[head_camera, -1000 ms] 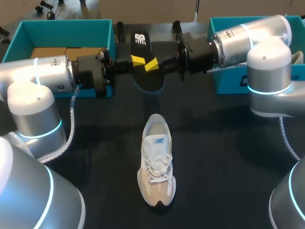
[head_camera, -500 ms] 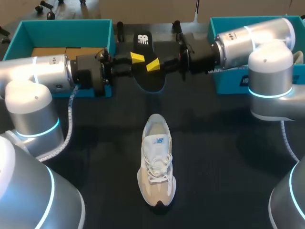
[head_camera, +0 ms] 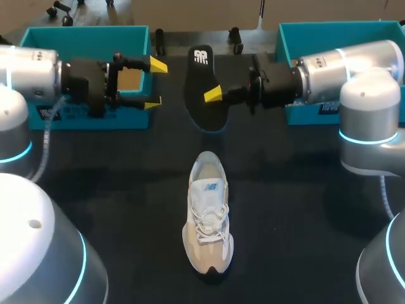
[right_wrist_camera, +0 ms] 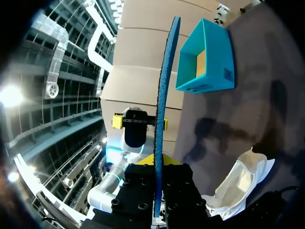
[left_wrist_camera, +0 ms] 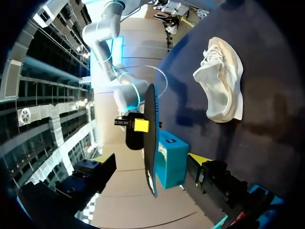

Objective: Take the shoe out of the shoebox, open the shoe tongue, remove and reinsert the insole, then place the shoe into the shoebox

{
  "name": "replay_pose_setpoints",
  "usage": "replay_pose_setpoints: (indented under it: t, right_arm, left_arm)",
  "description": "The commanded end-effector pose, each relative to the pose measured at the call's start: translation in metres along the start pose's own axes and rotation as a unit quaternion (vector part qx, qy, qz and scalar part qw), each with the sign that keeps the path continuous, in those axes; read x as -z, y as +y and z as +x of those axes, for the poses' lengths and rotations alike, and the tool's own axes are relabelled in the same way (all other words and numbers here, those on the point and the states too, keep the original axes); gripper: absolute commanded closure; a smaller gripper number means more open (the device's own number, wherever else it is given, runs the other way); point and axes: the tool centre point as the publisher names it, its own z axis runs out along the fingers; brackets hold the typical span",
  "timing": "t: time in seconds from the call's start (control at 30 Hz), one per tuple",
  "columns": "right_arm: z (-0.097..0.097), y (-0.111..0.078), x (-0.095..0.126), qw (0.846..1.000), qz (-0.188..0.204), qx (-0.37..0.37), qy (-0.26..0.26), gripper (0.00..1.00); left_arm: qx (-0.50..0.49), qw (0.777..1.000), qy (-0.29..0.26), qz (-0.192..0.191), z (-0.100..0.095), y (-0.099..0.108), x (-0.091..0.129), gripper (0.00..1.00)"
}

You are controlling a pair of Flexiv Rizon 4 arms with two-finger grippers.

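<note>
Black insole (head_camera: pixel 199 82), out of the white shoe (head_camera: pixel 207 215) lying on the table (head_camera: pixel 304 209), clamped in my right jaws beyond its heel; left jaws apart, empty, by the left shoebox (head_camera: pixel 88 35); step: reinsertion, likely needing the insole lowered toe-first into the shoe.
</note>
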Motion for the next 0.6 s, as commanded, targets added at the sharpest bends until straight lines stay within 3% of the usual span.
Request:
replay_pose_setpoints:
  t: [0.03, 0.23, 0.43, 0.6]
  right_arm:
    - [0.0, -0.001, -0.001, 1.0, -0.001, 0.0, -0.001, 1.0]
    - [0.0, -0.001, -0.001, 1.0, -0.001, 0.0, -0.001, 1.0]
    - [0.001, -0.011, 0.011, 1.0, -0.013, 0.01, -0.001, 1.0]
    - [-0.003, -0.02, 0.019, 0.999, -0.023, 0.023, -0.008, 1.0]
  left_arm:
    - [0.0, 1.0, 0.013, -0.002, -0.003, -0.003, 0.004, 0.0]
    - [0.0, 1.0, 0.013, -0.002, -0.003, -0.003, 0.004, 0.0]
    - [0.098, 0.99, 0.082, -0.053, 0.001, -0.016, 0.007, 0.0]
    - [0.159, 0.979, 0.115, -0.058, 0.001, -0.019, 0.018, 0.0]
